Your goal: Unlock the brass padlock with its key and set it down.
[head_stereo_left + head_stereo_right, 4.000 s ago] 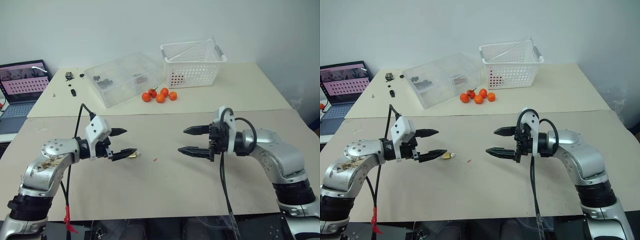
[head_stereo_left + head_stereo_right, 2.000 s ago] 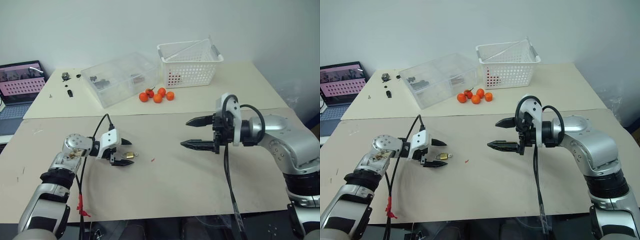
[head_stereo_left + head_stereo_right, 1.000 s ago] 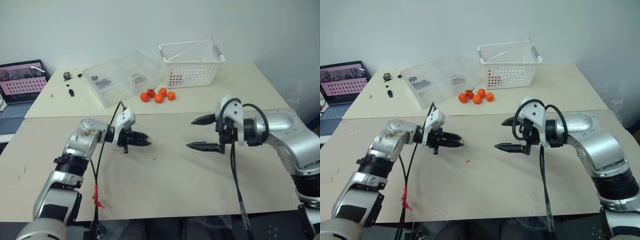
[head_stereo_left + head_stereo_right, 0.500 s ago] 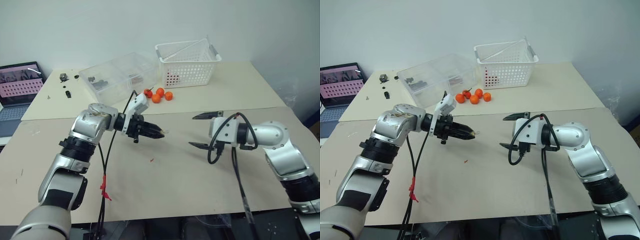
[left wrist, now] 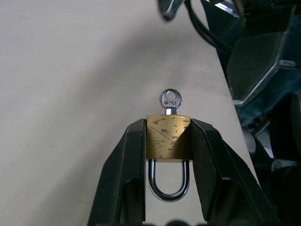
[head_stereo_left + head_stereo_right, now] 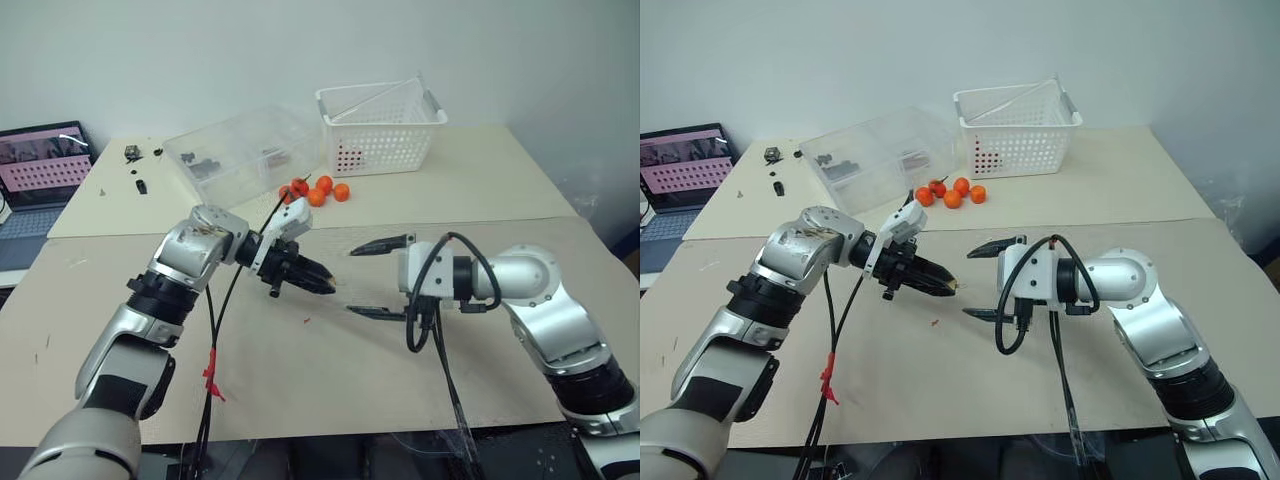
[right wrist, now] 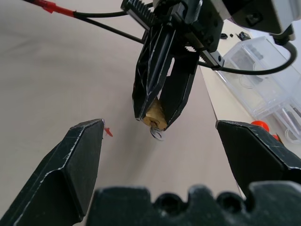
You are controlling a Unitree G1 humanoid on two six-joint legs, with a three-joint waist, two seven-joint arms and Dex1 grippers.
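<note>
The brass padlock (image 5: 168, 136) is clamped by its body between the black fingers of my left gripper (image 6: 325, 288), held in the air above the tan table (image 6: 300, 400). Its silvery shackle (image 5: 168, 193) points back toward the wrist. The key (image 5: 170, 100) sticks out of the bottom of the lock, toward my right gripper (image 6: 365, 280). That gripper stands wide open a short way off, facing the lock, with one finger above the other. In the right wrist view the padlock (image 7: 154, 115) and key (image 7: 157, 134) hang between the left fingers, apart from the right fingers (image 7: 80, 160).
A white basket (image 6: 380, 120), a clear plastic box (image 6: 245, 155) and several orange fruits (image 6: 320, 192) stand at the back of the far table. A laptop (image 6: 45, 170) sits at far left, near small dark parts (image 6: 140, 170). A red speck (image 6: 306, 322) lies on the table under the grippers.
My left gripper shut on the padlock, lifted it off the table and swung it toward the middle. My right gripper rolled, still open.
</note>
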